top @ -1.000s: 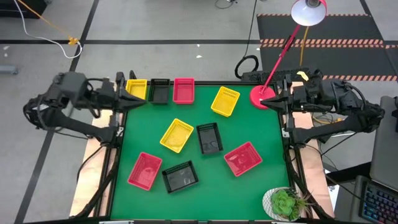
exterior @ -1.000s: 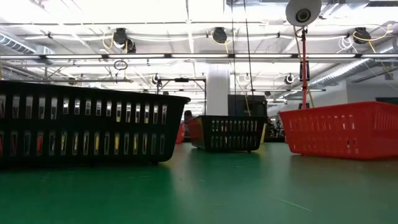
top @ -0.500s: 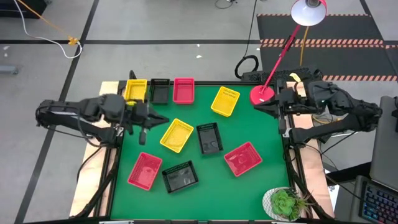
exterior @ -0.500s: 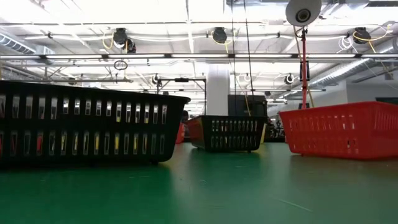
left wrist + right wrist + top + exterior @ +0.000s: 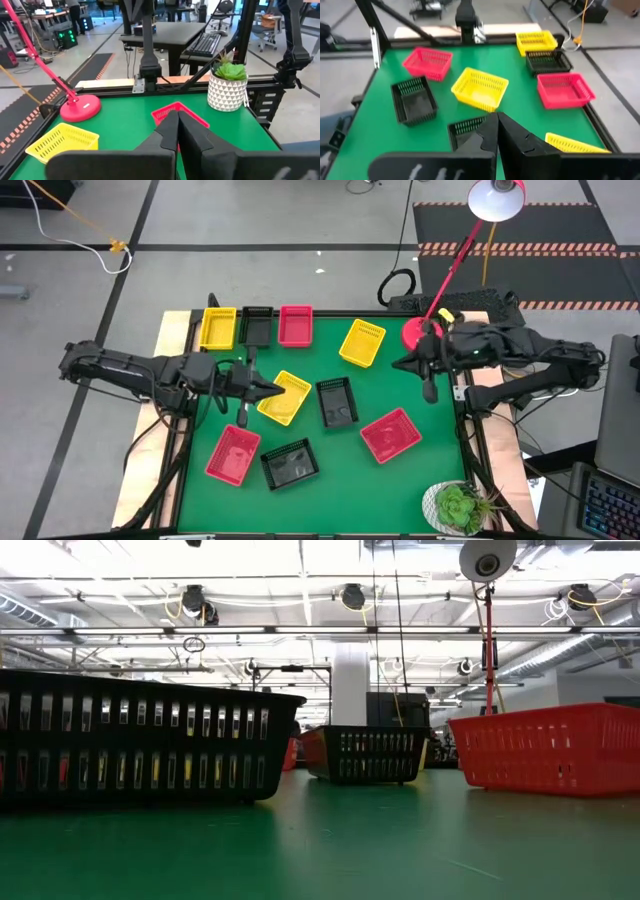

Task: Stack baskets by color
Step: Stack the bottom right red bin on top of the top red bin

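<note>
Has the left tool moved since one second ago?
Yes. The left tool has swung from beside the yellow basket at the table's far edge inward, to the middle yellow basket.

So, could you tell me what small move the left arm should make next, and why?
Probably open the left end effector: it is shut and hovers high over the middle yellow basket, which lies loose on the mat, unstacked. It cannot grip the wall while shut.

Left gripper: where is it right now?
In the high view the left gripper, shut, is on the table's left side, high over the central yellow basket, above a pink-red basket.
</note>
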